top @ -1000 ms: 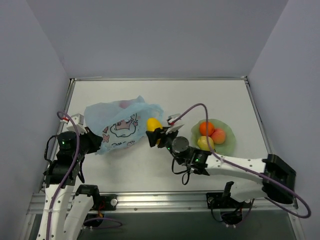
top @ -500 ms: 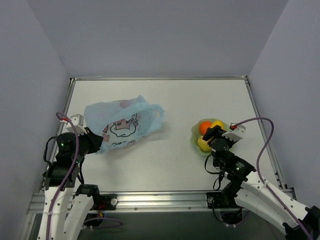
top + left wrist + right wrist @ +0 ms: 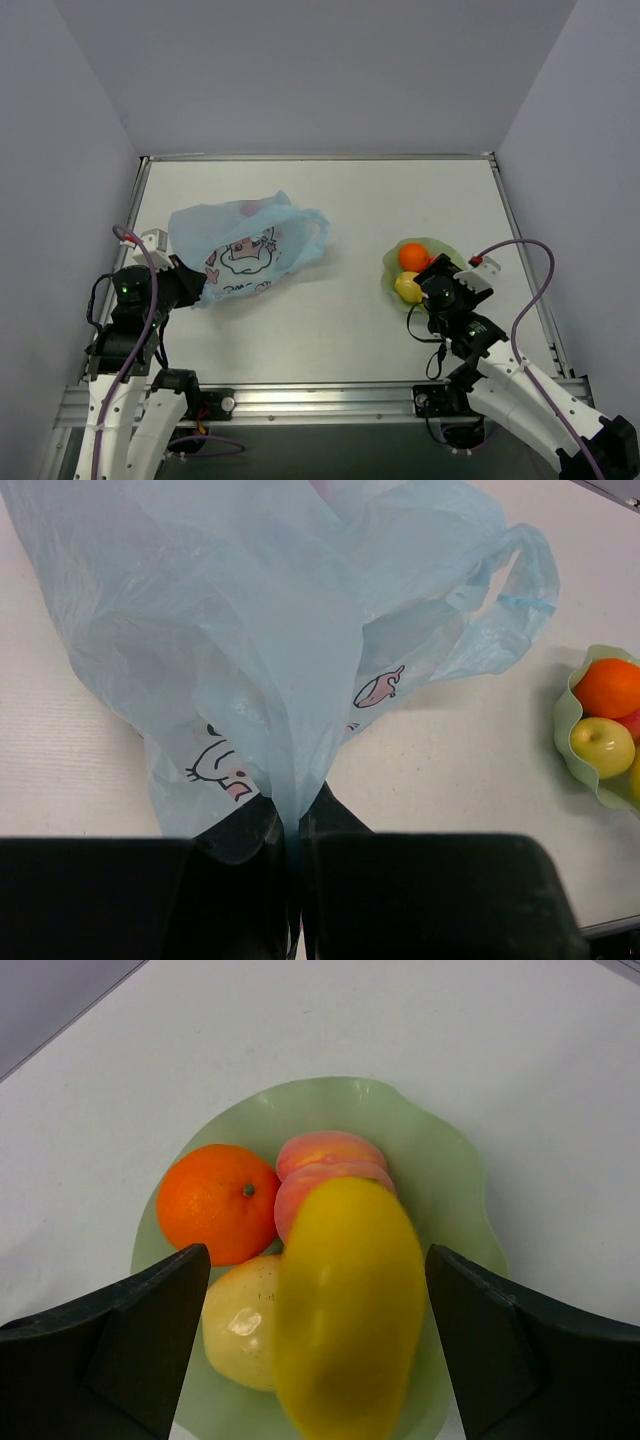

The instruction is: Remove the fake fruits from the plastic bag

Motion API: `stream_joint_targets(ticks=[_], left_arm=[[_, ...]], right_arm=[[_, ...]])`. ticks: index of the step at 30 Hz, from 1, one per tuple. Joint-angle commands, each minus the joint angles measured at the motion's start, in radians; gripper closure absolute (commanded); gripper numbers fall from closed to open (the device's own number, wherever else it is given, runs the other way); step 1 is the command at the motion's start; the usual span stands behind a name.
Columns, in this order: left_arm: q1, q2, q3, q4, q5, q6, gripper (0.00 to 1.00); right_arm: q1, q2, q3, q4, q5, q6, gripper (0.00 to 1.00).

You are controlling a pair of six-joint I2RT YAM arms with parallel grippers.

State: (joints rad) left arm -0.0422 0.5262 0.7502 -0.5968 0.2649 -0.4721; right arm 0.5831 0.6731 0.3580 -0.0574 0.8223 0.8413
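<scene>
left gripper [image 3: 293, 820]: pressed together on a fold of the plastic bag [image 3: 250, 630], which is laid on the table's [image 3: 60, 760] left side
cartoon print [image 3: 222, 770]: black and pink; lettering cannot be read
dish [image 3: 450, 1200]: filled with orange [image 3: 215, 1200], peach [image 3: 330, 1160], pale yellow fruit [image 3: 235, 1325]
right gripper [image 3: 315, 1260]: spread wide; yellow lemon [image 3: 350, 1310] seen between, untouched, over the dish

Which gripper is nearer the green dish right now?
Right. The right gripper hovers open directly over the green dish, a yellow lemon between its jaws; the left gripper is across the table, shut on the plastic bag.
</scene>
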Motion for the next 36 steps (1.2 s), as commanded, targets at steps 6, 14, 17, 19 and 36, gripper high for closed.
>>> stream_joint_targets(ticks=[6,14,17,19,36], left_arm=[[-0.004,-0.002,0.032,0.026,0.004,0.003,0.98],[-0.002,0.001,0.034,0.025,0.002,0.003,0.98],[-0.001,0.006,0.034,0.023,-0.003,0.003,0.98],[0.002,0.012,0.035,0.023,-0.003,0.001,0.98],[0.015,0.093,0.077,0.098,0.043,-0.046,0.98]], right_arm=[[-0.003,0.065,0.075,0.001,0.028,-0.027,0.06],[0.078,0.052,0.153,0.247,-0.296,-0.26,0.26],[0.211,0.193,0.217,0.419,-0.473,-0.361,0.3],[0.292,0.377,0.274,0.483,-0.485,-0.431,0.39],[0.436,1.35,0.864,0.927,-0.598,-0.639,0.76]])
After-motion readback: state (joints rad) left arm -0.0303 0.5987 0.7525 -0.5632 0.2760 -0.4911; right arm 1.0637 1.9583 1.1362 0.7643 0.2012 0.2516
